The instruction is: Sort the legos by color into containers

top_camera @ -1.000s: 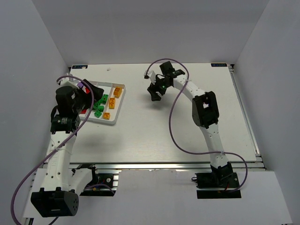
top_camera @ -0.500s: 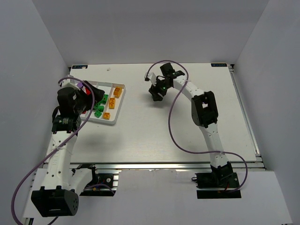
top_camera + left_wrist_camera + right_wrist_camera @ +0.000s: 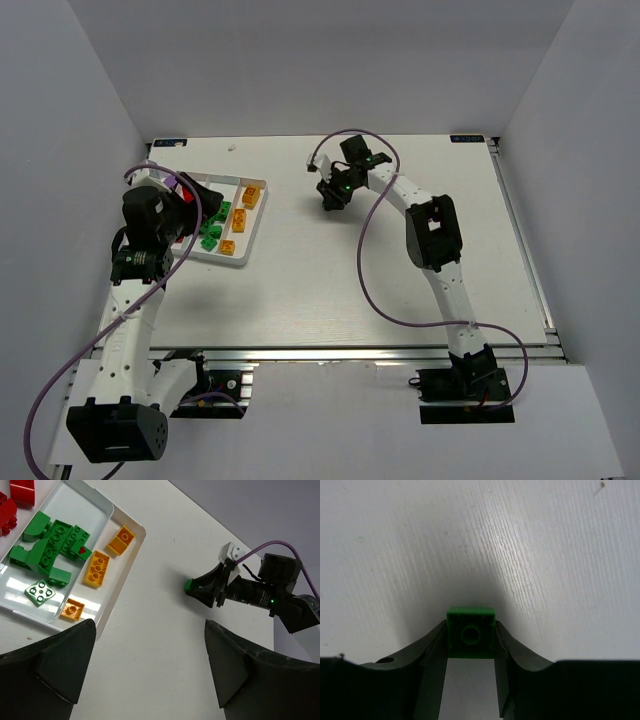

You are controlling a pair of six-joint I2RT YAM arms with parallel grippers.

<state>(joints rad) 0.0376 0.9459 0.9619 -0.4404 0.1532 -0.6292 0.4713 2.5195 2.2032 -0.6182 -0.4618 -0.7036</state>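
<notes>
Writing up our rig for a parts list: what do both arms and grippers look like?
The left arm and right arm have white links, black joint housings and black bases. A purple cable loops along each. The left gripper and right gripper have black wedge-shaped fingers; a small green light glows by the right wrist.

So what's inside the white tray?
Green bricks lie in one compartment of the tray, orange-yellow bricks in the outermost one, red bricks in another. The rest is hidden: the left arm covers it from above.
</notes>
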